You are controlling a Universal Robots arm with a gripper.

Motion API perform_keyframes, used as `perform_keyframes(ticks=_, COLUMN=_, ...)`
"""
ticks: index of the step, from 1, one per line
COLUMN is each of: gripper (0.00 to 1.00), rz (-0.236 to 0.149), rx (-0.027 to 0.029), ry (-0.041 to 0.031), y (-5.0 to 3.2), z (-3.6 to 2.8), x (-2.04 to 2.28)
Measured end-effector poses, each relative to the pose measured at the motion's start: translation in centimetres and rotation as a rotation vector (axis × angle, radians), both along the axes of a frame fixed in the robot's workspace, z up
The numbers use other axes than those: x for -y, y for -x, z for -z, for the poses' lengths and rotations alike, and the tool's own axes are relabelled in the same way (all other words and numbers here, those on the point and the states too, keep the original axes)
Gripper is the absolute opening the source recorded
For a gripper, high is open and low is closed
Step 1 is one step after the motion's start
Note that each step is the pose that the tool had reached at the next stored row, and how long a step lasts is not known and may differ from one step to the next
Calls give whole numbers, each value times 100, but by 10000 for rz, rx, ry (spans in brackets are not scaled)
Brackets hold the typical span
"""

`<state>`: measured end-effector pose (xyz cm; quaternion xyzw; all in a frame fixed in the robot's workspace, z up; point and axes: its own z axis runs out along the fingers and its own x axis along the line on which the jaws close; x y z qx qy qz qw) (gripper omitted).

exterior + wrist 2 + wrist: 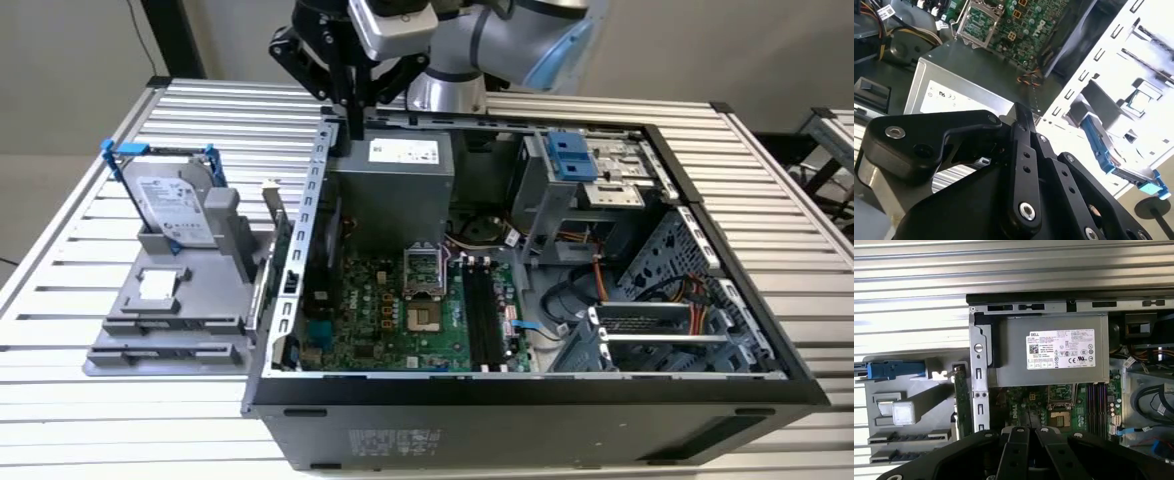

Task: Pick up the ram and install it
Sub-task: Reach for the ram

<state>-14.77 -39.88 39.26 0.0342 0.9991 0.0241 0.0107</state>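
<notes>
The arm's black jaws are pressed together with nothing between them, hanging above the far edge of the grey metal power supply box [394,185] at the far corner of the open black computer case [534,400], toward the exterior view's left. An expansion card, a green circuit board with a metal bracket, stands on edge in the grey plastic fixture [160,330] on the slatted metal counter [774,180], just beside the case's outer wall and well apart from the jaws. A silver hard drive in a blue frame [174,205] stands upright in the same fixture.
</notes>
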Motion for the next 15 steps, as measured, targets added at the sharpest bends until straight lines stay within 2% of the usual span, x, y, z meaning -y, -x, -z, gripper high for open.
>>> perform_keyframes(ticks=11, gripper=0, rz=-45, rx=2, ry=0, y=222, z=0, x=0)
perform_keyframes(ticks=15, gripper=0, rz=-56, rx=3, ry=0, y=345, z=0, x=0)
